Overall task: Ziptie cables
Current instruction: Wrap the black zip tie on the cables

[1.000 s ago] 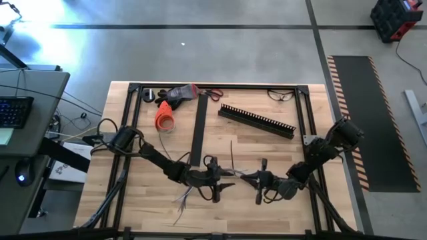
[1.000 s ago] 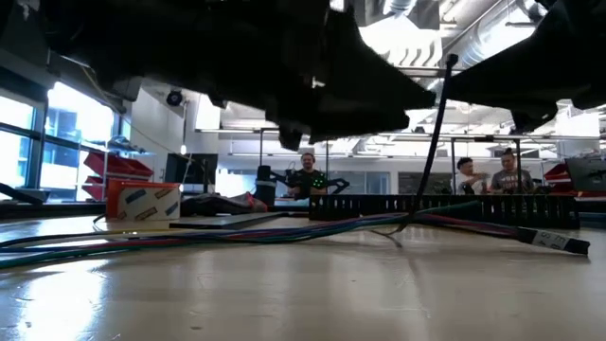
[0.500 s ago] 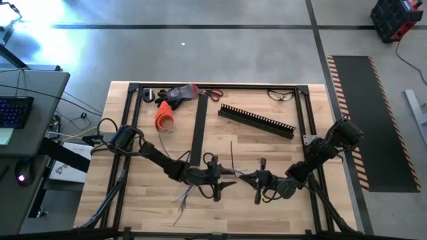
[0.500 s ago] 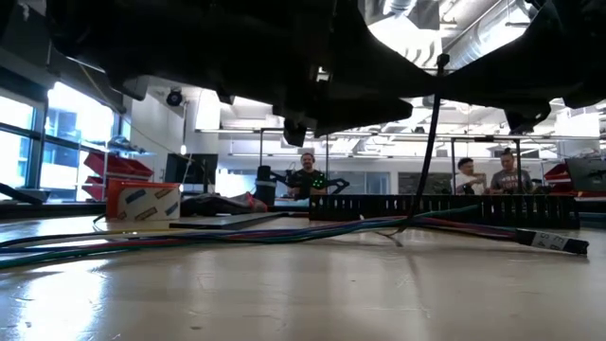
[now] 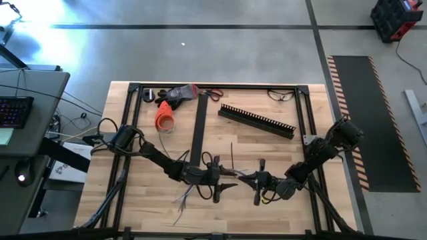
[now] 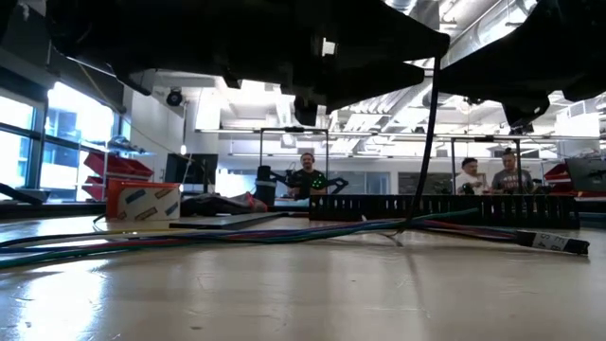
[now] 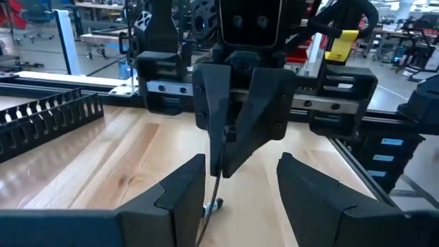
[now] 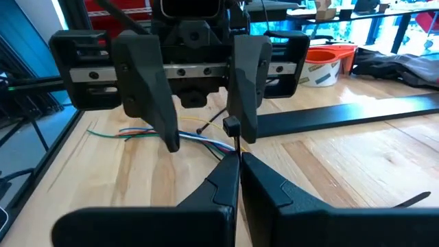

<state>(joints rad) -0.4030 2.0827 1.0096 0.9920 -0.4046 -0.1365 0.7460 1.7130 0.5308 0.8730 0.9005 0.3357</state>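
The cables (image 5: 190, 192) lie in a loose mixed-colour bunch on the wooden table, their splayed ends toward the near left, and they also show in the low view (image 6: 237, 234). A thin black ziptie (image 6: 431, 142) rises from the bunch. My right gripper (image 8: 237, 161) is shut on it, pointing level toward the table's left. Facing it stands my left gripper (image 7: 240, 175), open, its fingers (image 8: 147, 89) on either side of the ziptie's head (image 8: 231, 125). Whether they touch it, I cannot tell. My right gripper pinches the thin black ziptie strip (image 8: 234, 144) between its two shut fingers, just below the small square head. The fingers come level from the table's right. The strip stands roughly upright above the cables and runs down toward the table (image 7: 212, 199).
A black comb-toothed channel (image 5: 257, 120) lies at the far right and a flat black strip (image 5: 198, 130) at the far middle. An orange tool (image 5: 165, 117), scissors (image 5: 212, 95) and glasses (image 5: 280, 95) lie along the far edge. A black frame (image 5: 307, 120) borders the table. People sit beyond it (image 6: 492, 175).
My left gripper has tipped upward a little and stays open. The ziptie's free tail stands slightly more upright than before. My right gripper has kept still, shut on the ziptie.
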